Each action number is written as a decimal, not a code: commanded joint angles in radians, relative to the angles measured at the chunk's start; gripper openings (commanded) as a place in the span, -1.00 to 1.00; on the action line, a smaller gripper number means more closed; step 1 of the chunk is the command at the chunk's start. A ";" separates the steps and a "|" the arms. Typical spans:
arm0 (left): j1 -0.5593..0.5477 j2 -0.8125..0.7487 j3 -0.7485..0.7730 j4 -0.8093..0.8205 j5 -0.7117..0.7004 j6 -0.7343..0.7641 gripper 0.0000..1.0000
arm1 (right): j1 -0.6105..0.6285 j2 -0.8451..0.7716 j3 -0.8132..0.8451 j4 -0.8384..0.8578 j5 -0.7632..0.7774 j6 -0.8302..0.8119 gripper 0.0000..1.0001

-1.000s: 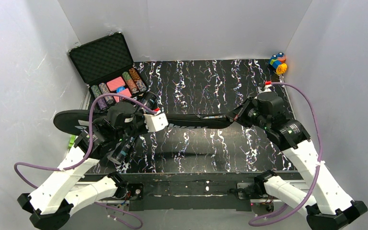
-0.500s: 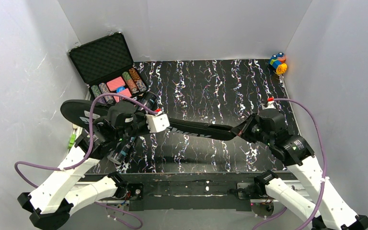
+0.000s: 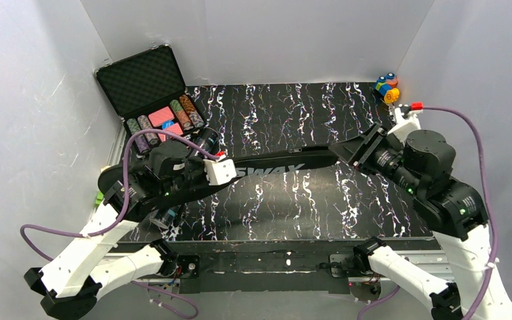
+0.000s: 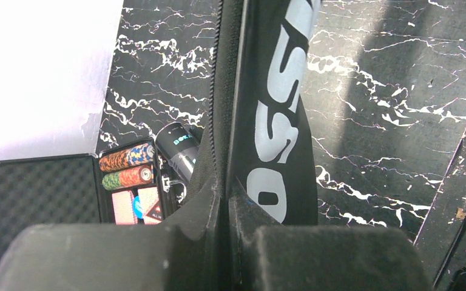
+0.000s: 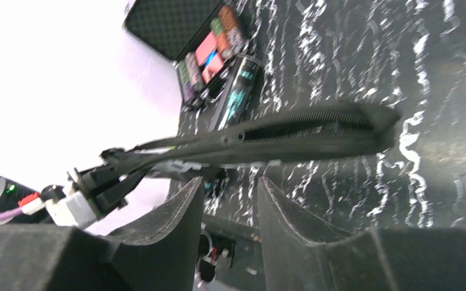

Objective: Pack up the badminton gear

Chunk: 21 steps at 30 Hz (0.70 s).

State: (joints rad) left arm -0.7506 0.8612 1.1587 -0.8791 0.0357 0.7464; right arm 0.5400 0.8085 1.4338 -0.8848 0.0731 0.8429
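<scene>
The long black racket bag [image 3: 273, 163] with white lettering stretches across the table's middle, its zip edge [image 5: 291, 133] facing the right wrist camera. My left gripper [image 3: 197, 179] is shut on the bag's edge [image 4: 279, 91] near its wide end, the jaws [image 4: 227, 203] pinching the fabric. At the bag's narrow right end my right gripper [image 3: 362, 152] stands open; nothing lies between its fingers [image 5: 230, 182], and the bag sits just beyond them. A dark cylindrical tube [image 3: 207, 141] lies under the bag and left arm, also visible as the tube [image 5: 236, 91] [image 4: 179, 148].
An open black foam-lined case of poker chips [image 3: 150, 83] stands at the back left. Small colourful toy blocks [image 3: 387, 88] sit in the back right corner. White walls close in three sides of the marbled black table [image 3: 293, 213].
My right gripper has opened off the bag's narrow end and pulled back up and to the right. The bag has turned so its lettering shows, its wide end swinging nearer. The left grip is unchanged.
</scene>
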 commanded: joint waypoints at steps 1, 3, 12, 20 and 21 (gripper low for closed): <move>-0.005 -0.023 0.052 0.090 0.004 0.000 -1.00 | 0.007 0.039 -0.115 0.085 -0.211 0.076 -0.05; -0.003 -0.022 0.052 0.090 0.005 0.000 -1.00 | 0.012 0.023 -0.190 0.147 -0.235 0.108 0.01; -0.003 -0.018 0.049 0.082 0.028 -0.002 -1.00 | 0.015 0.087 -0.082 0.178 -0.194 0.045 0.19; -0.004 -0.017 0.041 0.082 0.027 -0.002 -1.00 | 0.022 0.176 -0.057 0.191 -0.215 0.035 0.19; -0.003 -0.017 0.041 0.083 0.027 -0.002 -1.00 | 0.025 0.179 -0.068 0.183 -0.214 0.033 0.19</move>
State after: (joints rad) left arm -0.7502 0.8612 1.1587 -0.8783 0.0528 0.7403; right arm 0.5533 0.9627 1.3663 -0.7132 -0.1242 0.9009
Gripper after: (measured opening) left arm 0.024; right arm 0.592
